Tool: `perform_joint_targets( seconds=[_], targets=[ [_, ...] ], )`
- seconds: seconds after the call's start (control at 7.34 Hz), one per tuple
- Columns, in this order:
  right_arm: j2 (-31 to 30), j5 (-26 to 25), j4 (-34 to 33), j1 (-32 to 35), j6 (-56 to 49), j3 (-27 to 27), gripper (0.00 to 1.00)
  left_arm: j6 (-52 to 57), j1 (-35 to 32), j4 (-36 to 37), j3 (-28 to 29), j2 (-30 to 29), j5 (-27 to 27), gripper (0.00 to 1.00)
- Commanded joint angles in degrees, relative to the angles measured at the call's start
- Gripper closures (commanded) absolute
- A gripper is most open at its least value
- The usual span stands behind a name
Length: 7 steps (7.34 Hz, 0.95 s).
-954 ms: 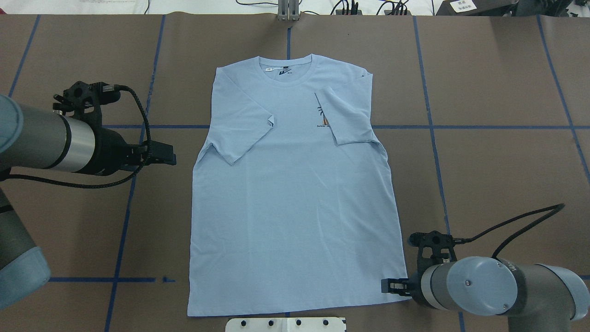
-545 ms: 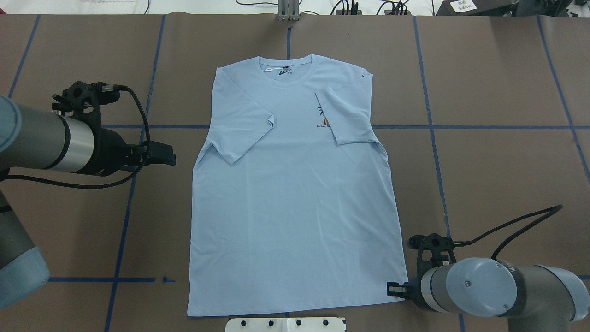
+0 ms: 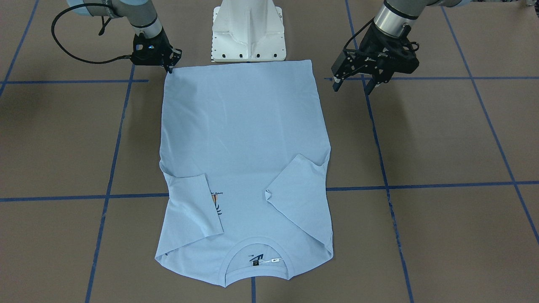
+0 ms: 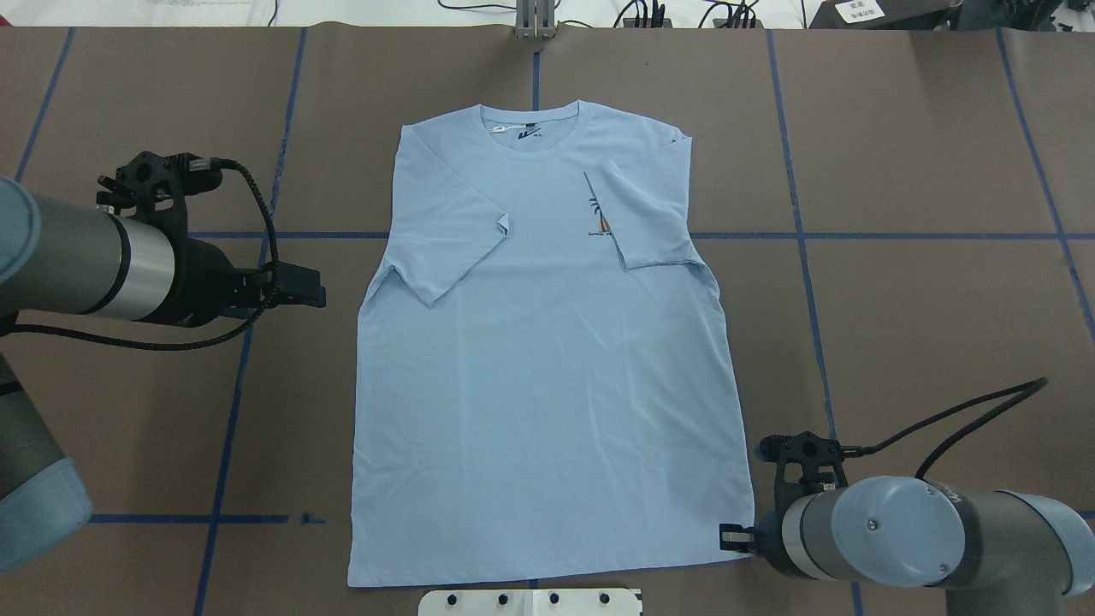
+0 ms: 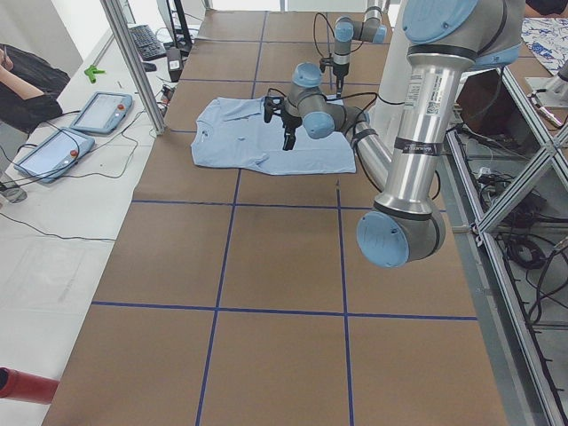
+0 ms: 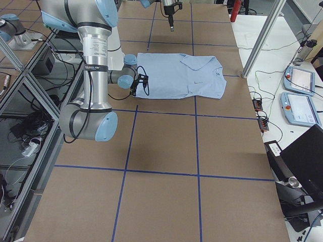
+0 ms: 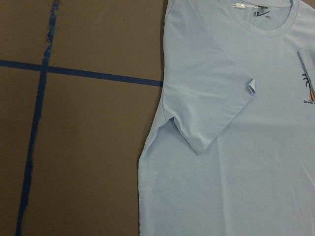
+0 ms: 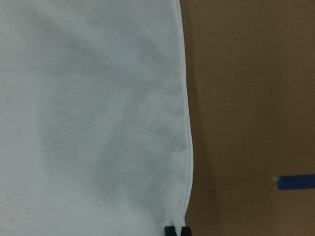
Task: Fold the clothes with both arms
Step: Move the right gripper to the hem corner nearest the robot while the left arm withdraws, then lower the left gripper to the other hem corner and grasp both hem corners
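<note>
The pale light-blue T-shirt (image 4: 547,385) lies flat on the brown table, collar away from me, both sleeves folded inward; one sleeve partly covers the chest print (image 4: 599,218). It also shows in the front view (image 3: 244,139). My right gripper (image 4: 729,537) is low at the hem's right corner; in the right wrist view its fingertips (image 8: 170,230) stand almost together on the hem edge of the shirt (image 8: 88,118). My left gripper (image 3: 353,86) is open and empty, above the table beside the shirt's left side (image 7: 236,147), apart from it.
The white pedestal base (image 3: 248,29) stands just behind the hem. Blue tape lines (image 4: 796,235) cross the brown table. Operator pendants (image 6: 303,80) and a laptop lie off the far side, and a person (image 5: 22,89) sits there. An aluminium post (image 5: 133,62) stands at the table's far edge.
My right gripper has closed at the hem's corner edge. The left arm and the shirt have not moved.
</note>
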Motion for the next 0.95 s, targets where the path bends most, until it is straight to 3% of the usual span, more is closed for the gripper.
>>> perform_joint_targets(
  seconds=[0.0,0.14,0.41,0.55,0.82],
  targets=[
    [-0.1,-0.3,0.0,0.4,2.7,2.4,1.0,-0.5,0.1,0.0,0.0,0.2,0.0,0.0],
    [-0.2,-0.3,0.0,1.1,2.7,3.6,1.0,-2.5,1.0,0.1,-0.1,1.1,-0.3,0.0],
    [-0.2,-0.2,0.1,2.5,2.6,4.4,1.0,-15.3,11.5,-0.5,-0.2,2.9,2.8,0.0],
    [0.0,-0.1,0.2,3.0,2.6,4.5,1.0,-24.0,19.2,-0.5,-0.2,2.9,8.6,0.0],
    [0.4,0.0,0.4,3.4,2.6,4.8,1.0,-35.8,31.1,0.2,0.5,3.3,14.7,0.0]
  ],
)
